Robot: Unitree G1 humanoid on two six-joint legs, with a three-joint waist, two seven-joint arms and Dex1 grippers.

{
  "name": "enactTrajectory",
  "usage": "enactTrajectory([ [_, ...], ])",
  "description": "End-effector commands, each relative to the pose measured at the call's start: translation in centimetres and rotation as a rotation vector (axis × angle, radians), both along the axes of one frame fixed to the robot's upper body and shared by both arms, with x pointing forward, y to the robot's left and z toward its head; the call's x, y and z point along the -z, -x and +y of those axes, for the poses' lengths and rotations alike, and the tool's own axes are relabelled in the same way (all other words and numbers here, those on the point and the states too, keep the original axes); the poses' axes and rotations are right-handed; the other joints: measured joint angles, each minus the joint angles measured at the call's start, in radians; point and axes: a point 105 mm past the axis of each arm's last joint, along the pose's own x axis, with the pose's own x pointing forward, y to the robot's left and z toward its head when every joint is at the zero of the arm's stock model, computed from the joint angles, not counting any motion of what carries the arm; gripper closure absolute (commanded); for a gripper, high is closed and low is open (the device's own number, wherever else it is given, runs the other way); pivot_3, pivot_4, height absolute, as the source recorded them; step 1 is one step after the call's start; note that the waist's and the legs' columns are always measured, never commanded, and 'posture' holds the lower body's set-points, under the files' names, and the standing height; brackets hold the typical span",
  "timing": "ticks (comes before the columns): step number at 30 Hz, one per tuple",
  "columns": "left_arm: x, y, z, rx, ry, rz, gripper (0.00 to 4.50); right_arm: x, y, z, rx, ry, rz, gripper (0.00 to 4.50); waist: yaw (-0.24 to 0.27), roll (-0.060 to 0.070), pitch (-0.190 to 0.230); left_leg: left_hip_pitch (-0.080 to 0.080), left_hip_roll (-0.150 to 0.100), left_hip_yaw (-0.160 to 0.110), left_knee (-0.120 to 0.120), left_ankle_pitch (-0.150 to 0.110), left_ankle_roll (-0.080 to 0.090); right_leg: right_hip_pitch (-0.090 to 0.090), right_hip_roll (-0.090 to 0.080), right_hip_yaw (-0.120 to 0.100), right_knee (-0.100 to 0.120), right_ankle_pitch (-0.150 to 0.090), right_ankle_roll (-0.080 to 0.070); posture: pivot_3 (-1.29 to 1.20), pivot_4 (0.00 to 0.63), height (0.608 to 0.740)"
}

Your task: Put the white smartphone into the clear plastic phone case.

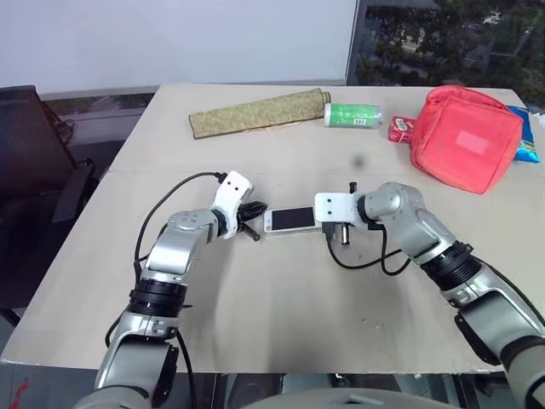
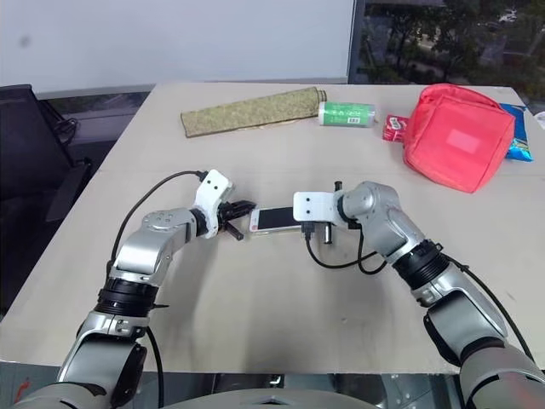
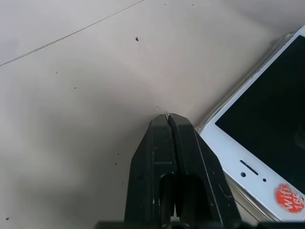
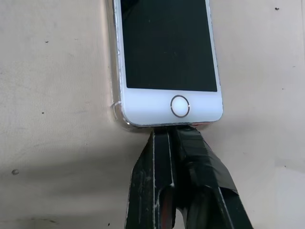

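One white smartphone point(image 1: 290, 220) lies in one clear plastic phone case point(image 4: 116, 102) at the centre of the table point(image 1: 255, 290). Beyond the phone: one rolled green mat point(image 1: 258, 112), one green-labelled bottle point(image 1: 352, 115), one red pouch point(image 1: 464, 138), one small red packet point(image 1: 398, 129) and one blue packet point(image 1: 524, 136).

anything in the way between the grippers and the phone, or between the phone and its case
Nothing visible does. The white smartphone already lies on the clear plastic phone case, whose rim shows along its edge. The shut left gripper and shut right gripper sit at its two short ends with only bare table around.
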Motion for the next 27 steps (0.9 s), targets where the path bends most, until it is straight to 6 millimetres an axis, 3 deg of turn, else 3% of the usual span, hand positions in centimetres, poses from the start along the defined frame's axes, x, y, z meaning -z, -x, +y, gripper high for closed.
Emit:
enactTrajectory([
  [1,0.0,1.0,-4.0,0.138,0.066,0.001,4.5,-0.2,0.8,3.5,-0.092,-0.048,-0.065,4.44,0.0,0.0,0.0,0.001,0.0,0.0,0.0,0.0,0.0,0.0,0.0,-0.001,0.0,0.0,0.0,0.0,0.15,0.74],
  [4,0.1,1.0,-4.2,0.135,0.07,0.0,4.5,-0.1,1.0,4.2,-0.086,-0.079,-0.069,4.44,-0.001,0.0,0.0,0.002,0.001,0.0,0.0,0.0,0.0,0.0,-0.001,-0.004,0.0,0.002,-0.002,0.0,0.15,0.74],
  [7,0.1,0.9,-4.2,0.13,0.072,-0.004,4.5,-0.2,0.9,3.6,-0.061,-0.084,-0.068,4.44,0.0,0.0,0.0,0.003,0.003,0.0,0.0,0.0,0.0,0.0,-0.002,-0.007,0.0,0.003,-0.002,0.0,0.15,0.74],
  [13,-0.8,0.5,-2.5,0.09,0.05,-0.048,4.5,-3.0,-0.2,0.0,0.08,-0.18,-0.033,4.44,0.007,0.001,0.001,0.001,0.006,-0.001,0.0,0.001,-0.002,-0.001,-0.002,-0.013,0.0,0.003,-0.002,0.0,0.15,0.74],
  [18,-1.7,0.0,-0.9,0.046,0.016,-0.093,4.5,-4.2,0.3,-2.2,0.153,-0.239,0.018,4.44,0.026,0.001,0.002,-0.011,0.005,-0.001,-0.001,0.003,-0.005,-0.009,-0.004,-0.015,-0.003,0.007,0.0,0.0,0.15,0.74],
  [21,-2.5,-0.4,-0.5,0.031,0.006,-0.134,4.5,-4.2,0.0,-3.6,0.221,-0.273,0.029,4.44,0.033,0.001,0.002,-0.018,0.004,-0.002,-0.002,0.002,-0.005,-0.014,-0.005,-0.015,-0.006,0.009,-0.004,0.0,0.15,0.74],
  [27,-5.3,-0.7,-1.5,0.038,0.052,-0.243,4.5,-3.3,-0.4,-5.7,0.33,-0.358,0.047,4.44,0.032,0.0,0.003,-0.018,0.002,-0.003,-0.009,0.002,-0.004,-0.014,-0.008,-0.016,-0.014,0.009,-0.004,0.0,0.15,0.74],
])
